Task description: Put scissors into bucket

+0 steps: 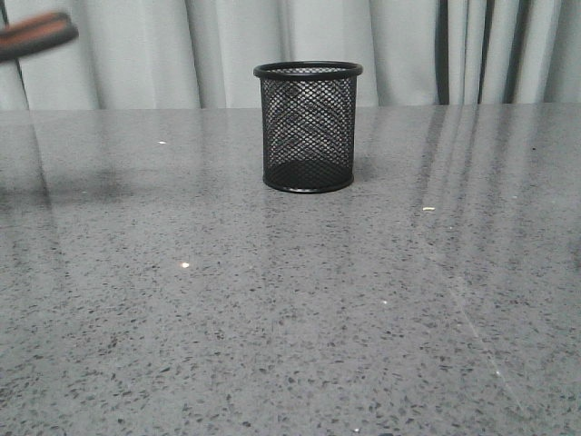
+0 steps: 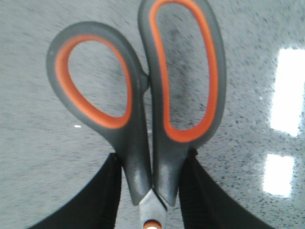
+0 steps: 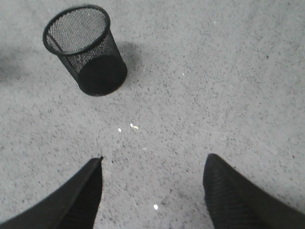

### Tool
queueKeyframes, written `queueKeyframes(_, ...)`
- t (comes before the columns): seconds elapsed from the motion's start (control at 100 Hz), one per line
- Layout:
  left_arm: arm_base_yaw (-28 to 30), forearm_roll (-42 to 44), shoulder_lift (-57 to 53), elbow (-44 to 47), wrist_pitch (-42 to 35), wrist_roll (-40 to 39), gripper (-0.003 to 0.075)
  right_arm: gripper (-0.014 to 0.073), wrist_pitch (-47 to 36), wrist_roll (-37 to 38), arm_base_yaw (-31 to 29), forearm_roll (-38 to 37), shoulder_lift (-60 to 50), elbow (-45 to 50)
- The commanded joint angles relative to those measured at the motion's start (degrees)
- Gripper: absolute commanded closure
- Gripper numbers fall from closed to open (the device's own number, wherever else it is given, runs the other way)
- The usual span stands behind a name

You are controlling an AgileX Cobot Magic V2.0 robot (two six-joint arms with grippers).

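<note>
My left gripper (image 2: 151, 160) is shut on the scissors (image 2: 143, 95), gripping them at the neck just under the two grey, orange-lined handle loops. The blades are hidden below the fingers. The scissors are held above the table. In the front view only a blurred bit of the scissors' handle (image 1: 36, 34) shows at the far upper left. The bucket (image 1: 307, 125), a black wire-mesh cup, stands upright and empty at the table's far middle. It also shows in the right wrist view (image 3: 86, 47). My right gripper (image 3: 152, 164) is open and empty above bare table, apart from the bucket.
The grey speckled table (image 1: 290, 318) stretches across the whole front view, with pale curtains (image 1: 182, 45) behind its far edge. A few small white specks (image 3: 134, 127) lie on the surface near the bucket.
</note>
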Motion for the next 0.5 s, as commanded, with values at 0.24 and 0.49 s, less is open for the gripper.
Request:
queueKeyframes(0.24, -4.60, -4.65, -5.42, -7.88, 2.24, -0.88, 0.0670, 0.0179, -6.00, -11.31, 0.11, 19.49, 2.03, -2.04)
queueKeyframes(0.49, -15.22, -4.54, -5.42, -11.16, 0.94, -4.04, 0.0669, 0.0179, -6.00, -18.40, 0.11, 33.70, 2.64, -2.04)
